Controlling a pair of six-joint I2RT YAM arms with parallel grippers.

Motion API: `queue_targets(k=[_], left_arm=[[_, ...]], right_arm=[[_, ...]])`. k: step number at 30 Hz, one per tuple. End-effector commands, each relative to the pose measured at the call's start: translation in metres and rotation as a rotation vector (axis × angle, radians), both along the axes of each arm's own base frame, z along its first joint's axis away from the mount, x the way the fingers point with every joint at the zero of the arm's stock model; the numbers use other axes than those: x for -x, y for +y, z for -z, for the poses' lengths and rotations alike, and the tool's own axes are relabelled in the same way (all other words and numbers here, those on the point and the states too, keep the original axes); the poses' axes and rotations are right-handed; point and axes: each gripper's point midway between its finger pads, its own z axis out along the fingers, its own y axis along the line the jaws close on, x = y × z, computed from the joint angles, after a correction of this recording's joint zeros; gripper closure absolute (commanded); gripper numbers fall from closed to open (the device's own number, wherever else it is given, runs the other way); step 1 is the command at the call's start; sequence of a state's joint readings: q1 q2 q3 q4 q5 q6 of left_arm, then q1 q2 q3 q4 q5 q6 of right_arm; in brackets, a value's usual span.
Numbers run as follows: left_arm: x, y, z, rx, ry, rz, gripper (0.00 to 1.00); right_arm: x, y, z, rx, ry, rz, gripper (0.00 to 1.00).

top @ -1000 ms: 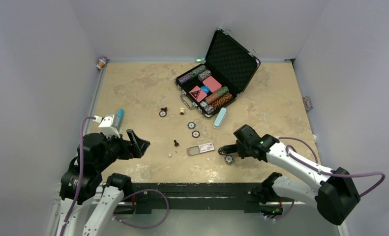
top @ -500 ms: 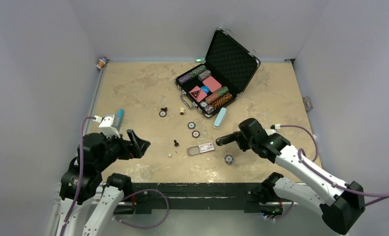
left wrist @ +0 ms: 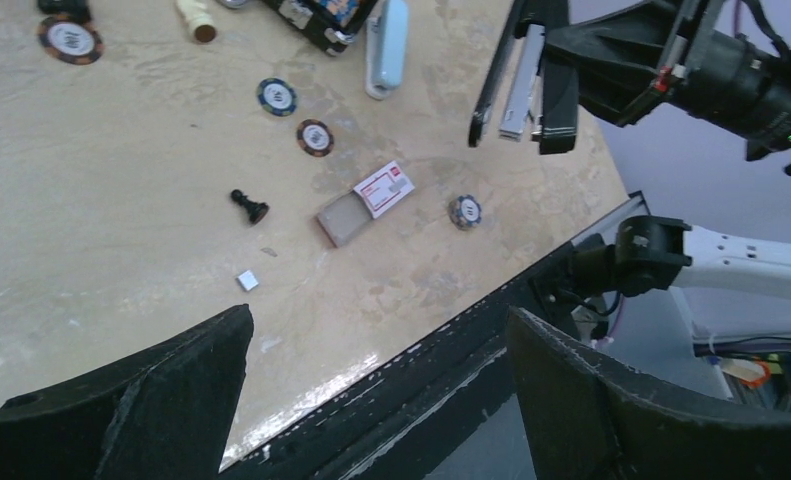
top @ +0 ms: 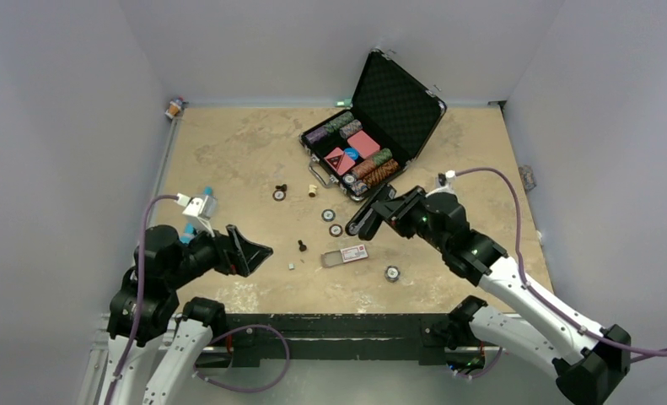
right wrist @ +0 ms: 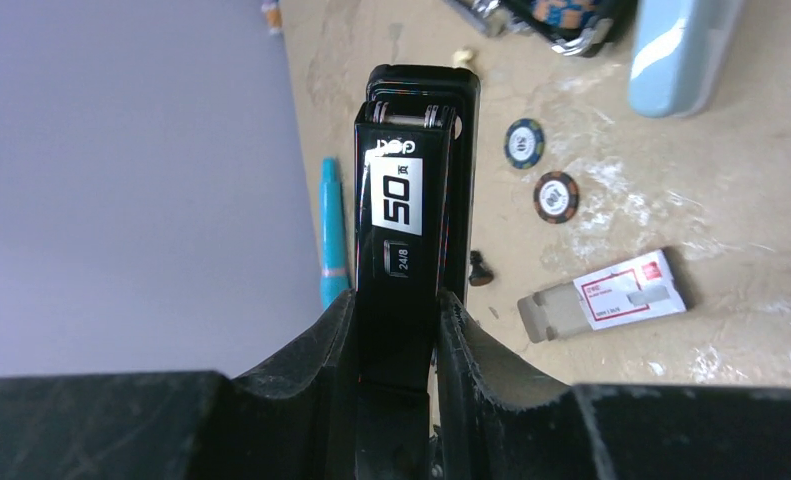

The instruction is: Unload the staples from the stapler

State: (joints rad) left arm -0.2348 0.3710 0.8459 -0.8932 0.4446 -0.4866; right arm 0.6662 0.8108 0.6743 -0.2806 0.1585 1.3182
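Note:
My right gripper (top: 390,211) is shut on a black stapler (top: 365,219) and holds it in the air over the table's middle. In the right wrist view the stapler (right wrist: 411,190) stands out between my fingers (right wrist: 321,340). In the left wrist view the stapler (left wrist: 521,70) hangs open, its silver magazine showing. A tiny silver-grey piece of staples (left wrist: 247,281) lies on the table, also seen from above (top: 291,266). My left gripper (top: 247,251) is open and empty over the near left; its fingers (left wrist: 171,390) frame the table's front edge.
A red-and-white flat box (top: 346,255) lies below the stapler. Poker chips (top: 332,222), a black pawn (top: 302,246) and a light blue oblong object (top: 378,201) lie nearby. An open black case (top: 372,126) stands at the back. A teal pen (right wrist: 331,230) lies at the left.
My right arm has lifted the stapler from low at the near right and carried it up and leftwards over the middle. My left gripper has shifted slightly right.

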Motion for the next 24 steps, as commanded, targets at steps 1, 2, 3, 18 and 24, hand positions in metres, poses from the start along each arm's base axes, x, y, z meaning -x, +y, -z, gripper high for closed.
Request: queue_targets(k=[1, 2, 3, 18, 24], left_arm=[[0.001, -0.025, -0.022, 0.124, -0.075, 0.137, 0.0], [0.003, -0.028, -0.025, 0.139, -0.078, 0.156, 0.0], [0.004, -0.032, -0.028, 0.157, -0.078, 0.183, 0.0], [0.048, -0.063, -0.079, 0.314, -0.24, 0.566, 0.0], [0.06, -0.062, -0.09, 0.316, -0.32, 0.614, 0.0]], right_arm=[[0.001, 0.044, -0.082, -0.081, -0.35, -0.27, 1.0], [0.005, 0.05, -0.085, -0.084, -0.38, -0.315, 1.0], [0.007, 0.056, -0.088, -0.085, -0.407, -0.355, 1.0], [0.076, 0.108, -0.152, -0.158, -0.812, -0.869, 1.0], [0.11, 0.128, -0.174, -0.208, -0.909, -1.009, 1.0]])
